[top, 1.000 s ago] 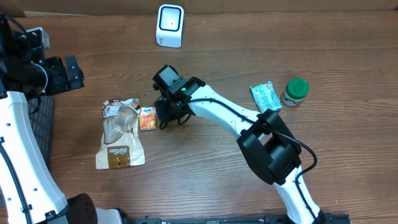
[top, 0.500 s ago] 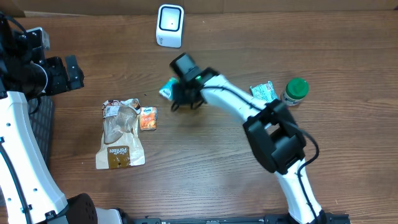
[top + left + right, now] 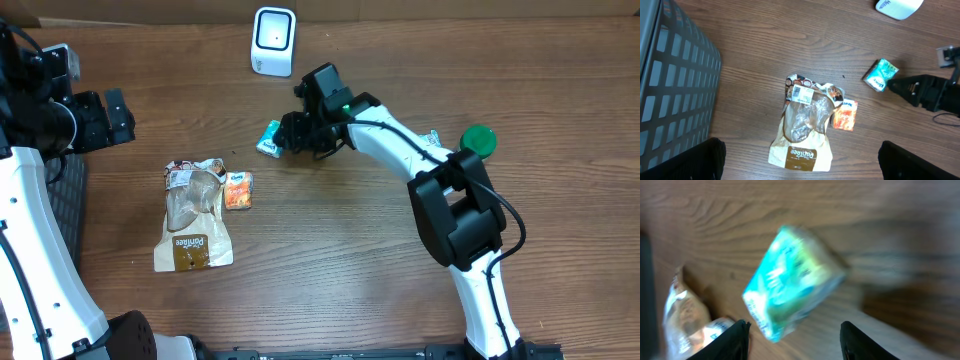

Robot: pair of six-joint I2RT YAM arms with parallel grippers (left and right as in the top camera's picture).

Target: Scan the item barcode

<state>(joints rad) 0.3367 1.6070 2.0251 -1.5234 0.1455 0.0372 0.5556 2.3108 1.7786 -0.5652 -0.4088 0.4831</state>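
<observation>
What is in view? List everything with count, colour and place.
boxy barcode scanner: one, white, table's far edge
small plastic packet: one, teal, centre, below the scanner
second plastic packet: one, teal, mostly hidden, beside the jar
round-lidded jar: one, green lid, right side
crumpled snack bag: one, brown and white, left of centre
flat sachet: one, orange, beside the bag
slatted basket: one, grey, far left
wooden table: one, brown
left gripper: one, black, open, far left
right gripper: one, black, open, at the central packet

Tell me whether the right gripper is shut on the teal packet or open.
Open: the right gripper has its fingers apart in its wrist view, the teal packet beyond their tips, not pinched.
</observation>
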